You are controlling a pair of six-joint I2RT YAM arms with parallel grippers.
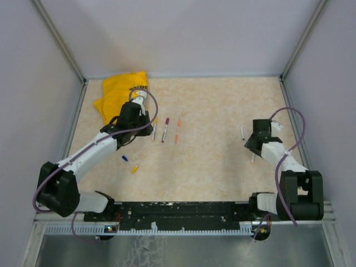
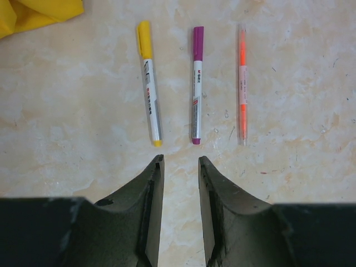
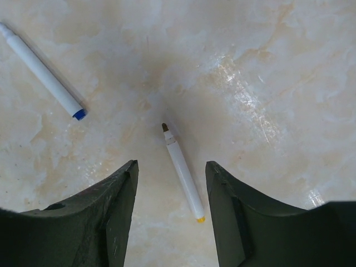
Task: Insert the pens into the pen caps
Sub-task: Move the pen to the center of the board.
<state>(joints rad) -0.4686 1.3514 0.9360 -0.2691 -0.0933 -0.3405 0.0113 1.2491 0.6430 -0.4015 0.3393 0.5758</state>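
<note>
Wide-spread, my right gripper straddles an uncapped pen; my left gripper, narrowly parted, holds nothing. Likely pickup step: next, close squarely on it.

left arm: white shells on the links, black blocks at the joints | right arm: same white and black | purple cables: thick, one looping along each arm | left gripper: two dark matte fingers, wedge-shaped, narrow at the tips | right gripper: same dark fingers
</note>
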